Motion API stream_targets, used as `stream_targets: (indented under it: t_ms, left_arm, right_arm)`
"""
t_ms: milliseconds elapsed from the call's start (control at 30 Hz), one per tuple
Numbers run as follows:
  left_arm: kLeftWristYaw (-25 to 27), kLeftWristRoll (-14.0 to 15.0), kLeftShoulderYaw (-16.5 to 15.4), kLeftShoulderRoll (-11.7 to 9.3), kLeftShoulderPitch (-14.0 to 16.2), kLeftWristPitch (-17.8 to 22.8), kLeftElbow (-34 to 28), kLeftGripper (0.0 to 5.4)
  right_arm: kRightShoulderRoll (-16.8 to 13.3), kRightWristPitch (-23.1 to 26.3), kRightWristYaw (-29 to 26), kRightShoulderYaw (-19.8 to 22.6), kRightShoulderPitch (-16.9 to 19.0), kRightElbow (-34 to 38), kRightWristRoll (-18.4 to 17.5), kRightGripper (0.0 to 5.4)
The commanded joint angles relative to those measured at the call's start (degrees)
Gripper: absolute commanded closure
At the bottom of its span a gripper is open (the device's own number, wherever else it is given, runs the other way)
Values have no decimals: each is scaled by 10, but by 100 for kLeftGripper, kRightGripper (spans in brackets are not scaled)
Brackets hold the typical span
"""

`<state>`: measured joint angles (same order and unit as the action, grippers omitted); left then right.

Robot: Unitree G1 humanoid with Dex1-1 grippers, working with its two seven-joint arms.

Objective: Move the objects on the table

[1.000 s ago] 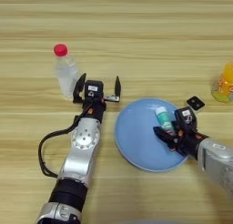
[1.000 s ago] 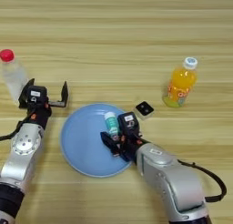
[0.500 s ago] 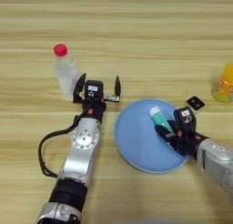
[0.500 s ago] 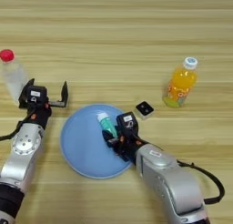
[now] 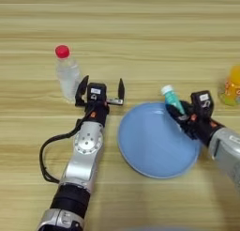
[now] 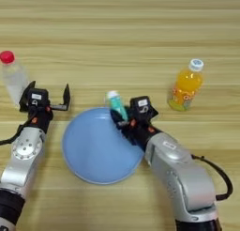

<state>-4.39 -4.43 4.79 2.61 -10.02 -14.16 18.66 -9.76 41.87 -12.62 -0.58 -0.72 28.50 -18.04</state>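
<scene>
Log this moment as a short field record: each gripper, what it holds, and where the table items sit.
left gripper: open, idle beside the red-capped bottle
right gripper: shut on the white-capped tube, at the plate's far right rim
blue plate: flat on the table, nothing lying in it
orange drink bottle: upright, right of the plate
black square item: not visible

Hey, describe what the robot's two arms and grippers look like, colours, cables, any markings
Both arms have smooth silver-grey metal shells. The left arm shows a round joint disc and a darker black segment near its base, with a black cable looping out beside it. The right arm also trails a black cable. Each gripper, left and right, has two black fingers, a small white label and orange-red accents.
</scene>
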Motion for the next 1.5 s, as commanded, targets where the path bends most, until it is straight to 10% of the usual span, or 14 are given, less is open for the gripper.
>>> stream_targets:
  t_ms: [33, 1267, 1500]
  left_arm:
    - [-5, -6, 3, 8, 2, -3, -3, 0]
    - [-11, -7, 10, 9, 2, -5, -6, 0]
    - [-11, -6, 10, 8, 2, -4, -6, 0]
  right_arm:
    - [-23, -29, 8, 42, -11, -10, 13, 374]
    - [-65, -148, -9, 98, -18, -260, 62, 374]
    - [-64, -168, -21, 82, -6, -212, 67, 282]
